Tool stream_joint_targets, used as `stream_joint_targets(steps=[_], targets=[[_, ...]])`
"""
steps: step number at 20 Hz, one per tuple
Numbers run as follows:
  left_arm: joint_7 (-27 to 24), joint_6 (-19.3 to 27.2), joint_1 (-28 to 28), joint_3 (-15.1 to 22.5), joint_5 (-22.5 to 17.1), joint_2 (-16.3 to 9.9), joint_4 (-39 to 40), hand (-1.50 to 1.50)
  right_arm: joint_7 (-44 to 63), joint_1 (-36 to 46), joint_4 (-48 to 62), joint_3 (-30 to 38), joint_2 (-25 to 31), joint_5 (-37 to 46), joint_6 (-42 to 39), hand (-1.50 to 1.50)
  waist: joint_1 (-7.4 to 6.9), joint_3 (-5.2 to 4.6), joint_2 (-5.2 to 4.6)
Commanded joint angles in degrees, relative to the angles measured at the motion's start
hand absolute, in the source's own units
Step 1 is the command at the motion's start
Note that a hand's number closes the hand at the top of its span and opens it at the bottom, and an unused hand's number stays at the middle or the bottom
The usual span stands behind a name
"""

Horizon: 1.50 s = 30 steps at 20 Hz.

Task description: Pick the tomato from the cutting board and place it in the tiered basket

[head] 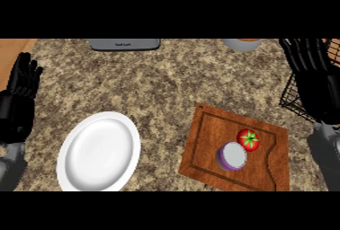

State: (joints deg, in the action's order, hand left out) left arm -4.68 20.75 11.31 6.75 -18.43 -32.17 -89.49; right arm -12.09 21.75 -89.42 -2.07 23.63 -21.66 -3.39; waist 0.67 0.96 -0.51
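On the cutting board (219,148) the tomato (249,139) touches a purple-rimmed halved onion (233,156) at its seven o'clock. White plate (100,152) at nine; tiered basket (309,81) at one. Speckled bench (166,81). Left robot hand (23,78) open; right open too.

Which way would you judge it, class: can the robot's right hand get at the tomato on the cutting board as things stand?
Probably yes. The tomato lies uncovered on the cutting board, touching only the halved onion on its lower left. The right forearm enters just to its right, with nothing between; the right hand itself is clearly visible.
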Motion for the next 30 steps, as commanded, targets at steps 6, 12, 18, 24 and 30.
stream_joint_targets(steps=[6, 12, 18, 24, 30], targets=[[9.08, -6.96, -5.20, 5.16, -3.28, 1.23, 2.12, 0.00, 1.24, -7.62, -6.09, -12.51, -12.51, 21.02, 22.91, 1.50, -0.19, -1.10, 0.81], [9.48, -6.61, -6.97, 6.86, -4.36, 4.17, 2.18, 0.00, 6.62, -17.68, 4.28, -2.16, -18.26, 29.21, 49.01, -1.50, 1.12, -1.15, 0.56], [12.36, -8.64, -5.99, 5.81, -5.70, 2.90, 0.87, 0.00, 22.54, -21.68, 0.08, -10.88, -12.54, 52.56, 55.16, -1.50, 0.22, -1.35, 0.85], [10.23, -8.60, -8.56, 6.09, -4.73, 2.82, 1.29, 0.00, 36.91, -27.62, 1.49, -12.35, -2.33, 63.04, 38.84, -1.50, 0.28, -2.00, 0.98], [10.69, -9.64, -6.96, 6.21, -5.28, 3.17, 1.43, 0.00, 54.64, -25.50, -4.71, -20.57, -1.20, 64.92, 17.82, -1.50, -1.03, -1.92, 0.72]])
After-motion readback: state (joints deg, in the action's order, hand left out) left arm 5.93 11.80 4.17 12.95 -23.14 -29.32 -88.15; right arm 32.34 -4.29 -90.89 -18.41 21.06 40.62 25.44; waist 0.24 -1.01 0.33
